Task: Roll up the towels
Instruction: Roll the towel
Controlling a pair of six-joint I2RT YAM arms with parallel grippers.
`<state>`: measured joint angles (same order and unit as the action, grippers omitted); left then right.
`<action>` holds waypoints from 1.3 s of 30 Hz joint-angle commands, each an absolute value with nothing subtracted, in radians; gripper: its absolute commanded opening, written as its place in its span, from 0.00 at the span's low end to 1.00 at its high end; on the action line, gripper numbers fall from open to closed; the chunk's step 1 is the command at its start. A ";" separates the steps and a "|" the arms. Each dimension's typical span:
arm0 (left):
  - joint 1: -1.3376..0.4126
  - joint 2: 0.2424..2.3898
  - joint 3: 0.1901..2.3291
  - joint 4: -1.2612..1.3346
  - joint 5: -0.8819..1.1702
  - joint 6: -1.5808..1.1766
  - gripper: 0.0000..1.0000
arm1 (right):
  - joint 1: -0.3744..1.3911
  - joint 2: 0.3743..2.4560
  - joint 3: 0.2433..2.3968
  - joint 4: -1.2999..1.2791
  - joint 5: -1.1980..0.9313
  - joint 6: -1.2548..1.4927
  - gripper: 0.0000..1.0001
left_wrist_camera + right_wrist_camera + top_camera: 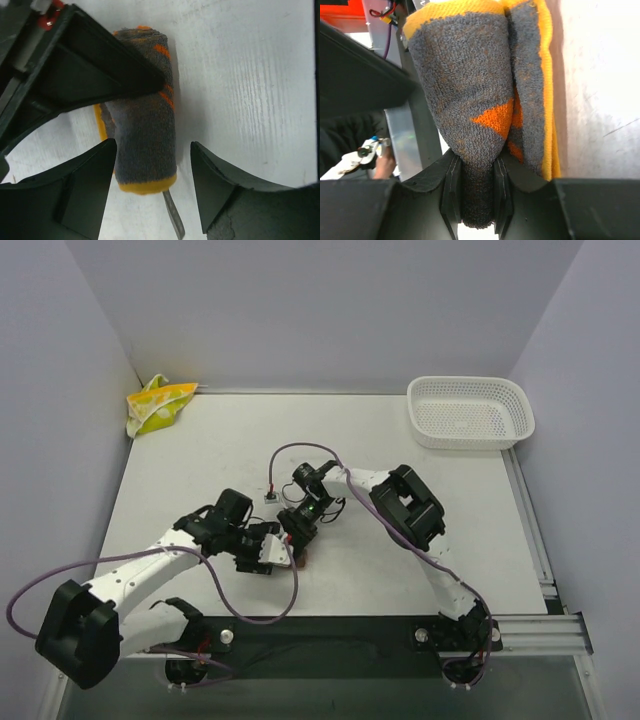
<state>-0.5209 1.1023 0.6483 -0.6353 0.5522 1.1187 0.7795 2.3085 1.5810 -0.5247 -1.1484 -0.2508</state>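
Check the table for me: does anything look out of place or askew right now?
Yes. The yellow towel lies crumpled in the far left corner, not rolled. The orange towel, pinched by the right pincer, is rolled, but one yellow-edged layer seems to stand loose beside the roll.

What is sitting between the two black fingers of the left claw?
The left wrist view shows the rolled grey-and-orange cloth towel lying there, its yellow-edged end between the left claw's open fingers.
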 commanded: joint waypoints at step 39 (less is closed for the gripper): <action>-0.400 2.207 1.413 -1.265 0.788 1.035 0.13 | 1.101 1.436 1.118 -0.597 -0.283 -0.426 0.36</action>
